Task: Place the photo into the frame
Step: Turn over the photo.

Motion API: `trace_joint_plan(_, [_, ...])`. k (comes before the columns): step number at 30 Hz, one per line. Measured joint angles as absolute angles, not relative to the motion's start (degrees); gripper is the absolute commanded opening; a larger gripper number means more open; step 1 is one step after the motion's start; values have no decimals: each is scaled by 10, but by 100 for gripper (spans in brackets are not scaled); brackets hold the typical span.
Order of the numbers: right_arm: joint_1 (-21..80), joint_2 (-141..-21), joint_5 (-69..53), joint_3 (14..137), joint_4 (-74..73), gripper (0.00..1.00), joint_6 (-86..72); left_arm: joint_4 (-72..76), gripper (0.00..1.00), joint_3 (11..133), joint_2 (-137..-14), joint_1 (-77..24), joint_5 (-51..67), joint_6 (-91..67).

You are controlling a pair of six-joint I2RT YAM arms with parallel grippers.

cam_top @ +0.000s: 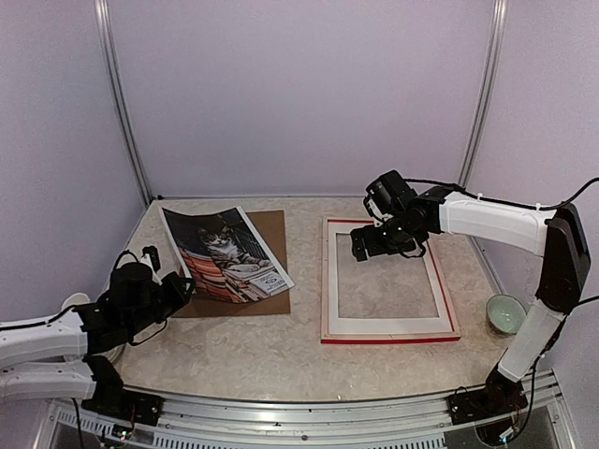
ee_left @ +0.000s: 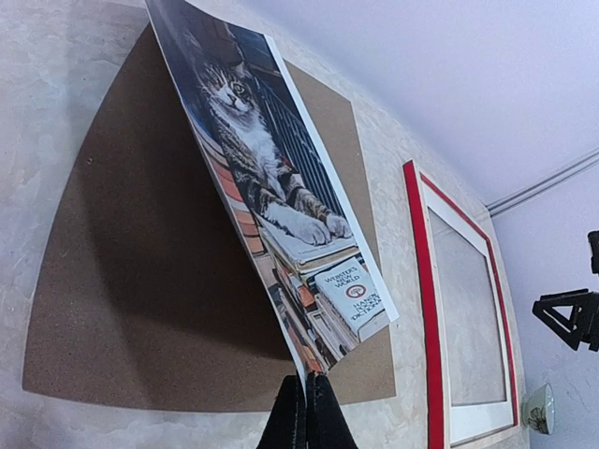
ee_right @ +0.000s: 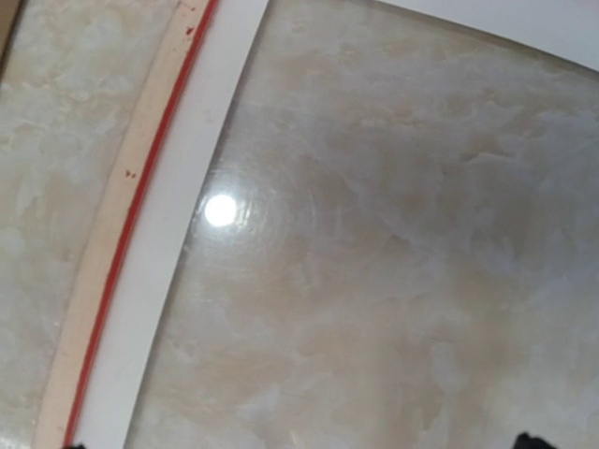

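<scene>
The photo, a thin glossy print of a tabby cat on stacked books, is lifted off the brown backing board and curls in a soft arc, its left edge raised. The left end effector is pressed together on the print's near corner, and the wrist view shows its dark fingertips pinching the paper edge.

The board is matte, fibrous and rectangular, and lies flat on the marbled beige counter. Well to its right lies the frame, with thin straight bars, pale wood uppermost and a red outer edge. A smooth white mat sits inside it.

The right end effector hangs over the frame's far-left part with its fingers spread. A small pale green bowl stands near the frame's right bar.
</scene>
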State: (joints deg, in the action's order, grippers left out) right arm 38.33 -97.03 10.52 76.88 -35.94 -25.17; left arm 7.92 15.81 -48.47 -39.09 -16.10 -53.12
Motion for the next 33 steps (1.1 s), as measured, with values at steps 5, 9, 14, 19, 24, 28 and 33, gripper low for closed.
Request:
trace_joint_plan(5, [383, -970, 96, 769, -356, 99, -255, 53, 0, 170, -468, -393, -179, -507])
trace_joint_plan(9, [383, -970, 88, 769, -352, 99, -258, 36, 0, 186, -452, -394, -193, -486])
trace_joint_plan(14, [383, -970, 81, 769, -345, 99, -262, 27, 0, 202, -426, -395, -210, -467])
trace_joint_plan(19, [384, -970, 77, 764, -341, 99, -265, 25, 0, 204, -407, -396, -220, -455])
trace_joint_plan(24, [385, -970, 76, 763, -340, 99, -267, 16, 0, 221, -401, -397, -228, -442])
trace_joint_plan(28, [385, -970, 76, 761, -339, 99, -267, 13, 0, 236, -395, -398, -230, -432])
trace_joint_plan(33, [385, -970, 74, 759, -338, 99, -269, 13, 0, 258, -394, -400, -231, -418])
